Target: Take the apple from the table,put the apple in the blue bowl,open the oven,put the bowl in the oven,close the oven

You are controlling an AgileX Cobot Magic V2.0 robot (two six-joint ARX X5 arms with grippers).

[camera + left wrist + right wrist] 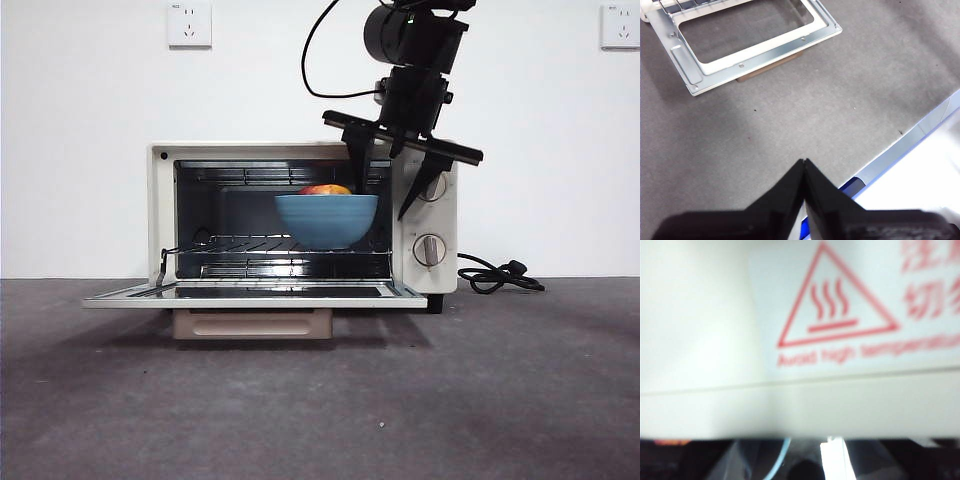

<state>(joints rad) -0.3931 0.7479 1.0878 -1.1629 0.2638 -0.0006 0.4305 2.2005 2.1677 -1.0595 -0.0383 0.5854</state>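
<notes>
Black arm (413,45), tapered jaws (looping black cable (318,60))

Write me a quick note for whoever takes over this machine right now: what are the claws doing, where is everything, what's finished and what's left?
Left claw: shut, empty, waiting over the table in front of the open door.
Right claw: open, holding nothing, up by the oven front's top right, next to the bowl.
Things: the apple sits in the bowl; the bowl is on the rack inside the oven.
Done: apple in bowl, oven opened, bowl placed inside.
Left: move the right claw clear, then close the door.
</notes>
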